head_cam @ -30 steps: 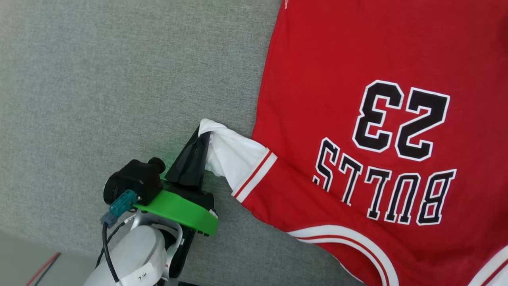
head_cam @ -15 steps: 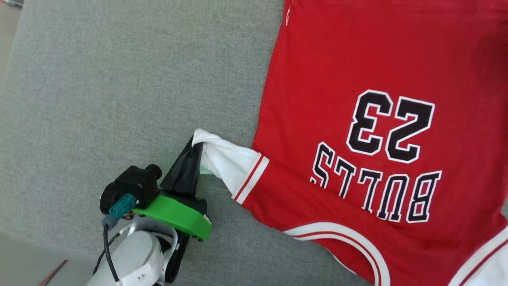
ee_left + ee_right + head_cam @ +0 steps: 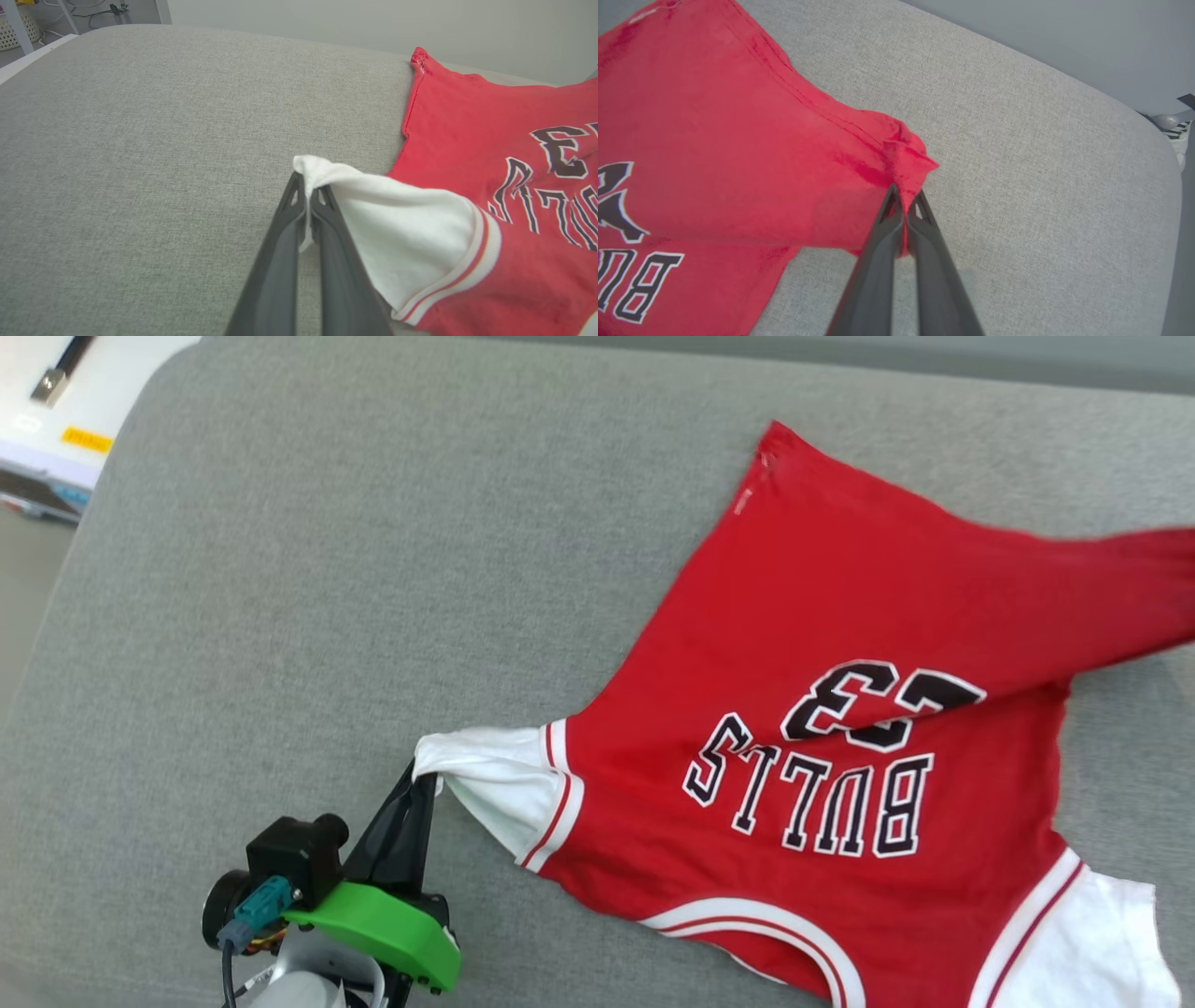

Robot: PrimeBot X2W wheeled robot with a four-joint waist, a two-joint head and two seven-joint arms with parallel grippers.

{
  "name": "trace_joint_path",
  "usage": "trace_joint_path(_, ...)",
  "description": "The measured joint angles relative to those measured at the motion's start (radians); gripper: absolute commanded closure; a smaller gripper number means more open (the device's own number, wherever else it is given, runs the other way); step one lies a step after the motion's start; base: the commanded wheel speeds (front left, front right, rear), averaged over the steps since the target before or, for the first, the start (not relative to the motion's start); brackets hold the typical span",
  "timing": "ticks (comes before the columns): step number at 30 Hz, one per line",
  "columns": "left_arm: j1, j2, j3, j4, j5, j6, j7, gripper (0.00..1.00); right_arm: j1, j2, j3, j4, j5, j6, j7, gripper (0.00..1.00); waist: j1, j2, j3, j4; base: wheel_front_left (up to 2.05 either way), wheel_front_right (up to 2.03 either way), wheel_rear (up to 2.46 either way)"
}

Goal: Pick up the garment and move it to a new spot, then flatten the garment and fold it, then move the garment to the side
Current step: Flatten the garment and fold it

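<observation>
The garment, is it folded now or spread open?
Spread, not folded: the garment lies print-up on the grey cushion, a crease hiding part of the 23; shut jaws pinch its white sleeve and a red corner.

Soft matt cloth garment [image 3: 840,607] on coarse grey woven upholstery [image 3: 373,569]

Pinched closed: left hand [image 3: 308,186], right hand [image 3: 906,198]

Your head camera looked down on the garment [image 3: 840,644]; wrist cameras close behind left pincer [image 3: 308,181] and right pincer [image 3: 904,192] shared it.
</observation>
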Motion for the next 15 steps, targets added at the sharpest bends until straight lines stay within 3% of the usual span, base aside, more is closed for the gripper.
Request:
trace_joint_path(8,0.049,0.020,0.003,-0.023,-0.006,0.018,0.010,1.00,0.350,-0.075,-0.113,-0.070,0.065,0.000,-0.090,1.00,0.0000,0.0000,-0.090,-0.060,0.00,0.00,0.00)
trace_joint_path(15,0.087,0.031,0.007,-0.029,-0.027,0.037,0.010,1.00,0.681,-0.019,-0.233,-0.123,0.087,0.000,-0.133,1.00,0.0000,0.0000,-0.138,-0.113,0.00,0.00,0.00)
